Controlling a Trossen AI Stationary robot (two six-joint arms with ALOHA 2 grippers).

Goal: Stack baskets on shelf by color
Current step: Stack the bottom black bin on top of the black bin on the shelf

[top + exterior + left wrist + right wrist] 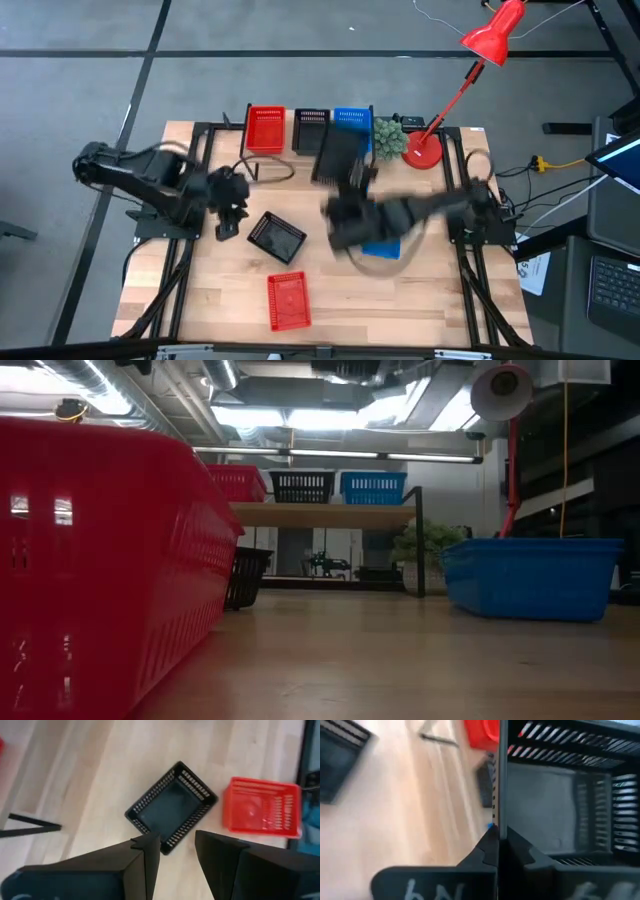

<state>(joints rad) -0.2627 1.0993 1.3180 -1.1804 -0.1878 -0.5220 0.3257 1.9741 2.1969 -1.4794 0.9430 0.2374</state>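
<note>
The shelf (285, 152) stands at the table's far edge and carries a red basket (265, 130), a black basket (311, 122) and a blue basket (352, 120). My right gripper (498, 840) is shut on another black basket (338, 158), which is in the air just in front of the shelf. On the table lie a black basket (276, 237), a red basket (288, 300) and a blue basket (382, 250) under the right arm. My left gripper (177, 852) is open above the table, left of the lying black basket (170, 810). My right gripper pinches one side wall (500, 795) of the black basket at its rim, with one finger inside the basket and one outside. The basket is lifted clear of the table and reaches out from the fingers toward the shelf.
A red desk lamp (425, 150) and a small green plant (389, 138) stand at the shelf's right end. A cable loop (265, 170) hangs from my left arm near the shelf's left front. In the low view the red basket (100, 560) fills the near left; bare wood lies between the baskets.
</note>
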